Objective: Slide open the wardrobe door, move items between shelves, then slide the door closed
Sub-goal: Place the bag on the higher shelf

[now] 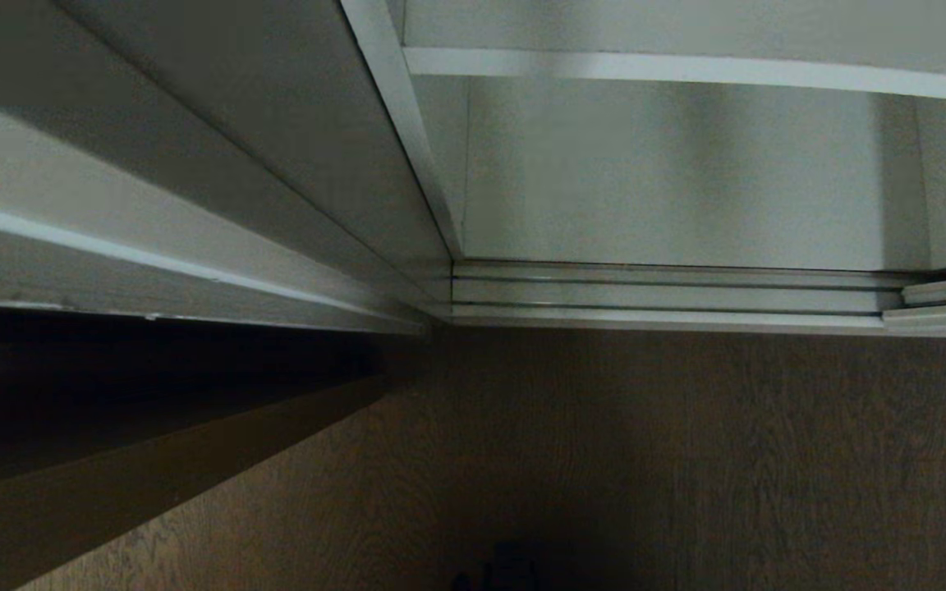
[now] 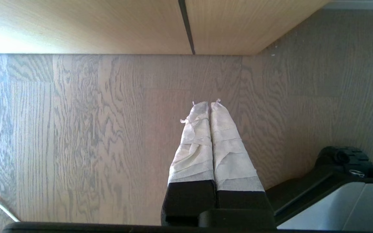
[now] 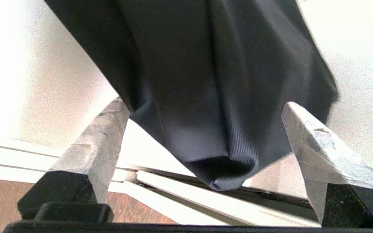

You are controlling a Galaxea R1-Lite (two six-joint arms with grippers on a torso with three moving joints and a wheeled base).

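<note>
Right gripper (image 3: 202,106): jaws spread wide apart, flanking the black fabric item (image 3: 206,97) without clamping it. Item hangs above the wardrobe's white bottom track (image 3: 180,197). Left gripper (image 2: 209,106): jaws together, empty, above wood floor (image 2: 76,129).

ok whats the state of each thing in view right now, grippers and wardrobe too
right gripper: open, black fabric item between its fingers, not clamped
black fabric item: hanging loose, lowest corner over the bottom track
left gripper: shut, empty, pointing at the wood floor
wardrobe opening: uncovered, lowest compartment bare
shelf: front edge showing, nothing visible on it
</note>
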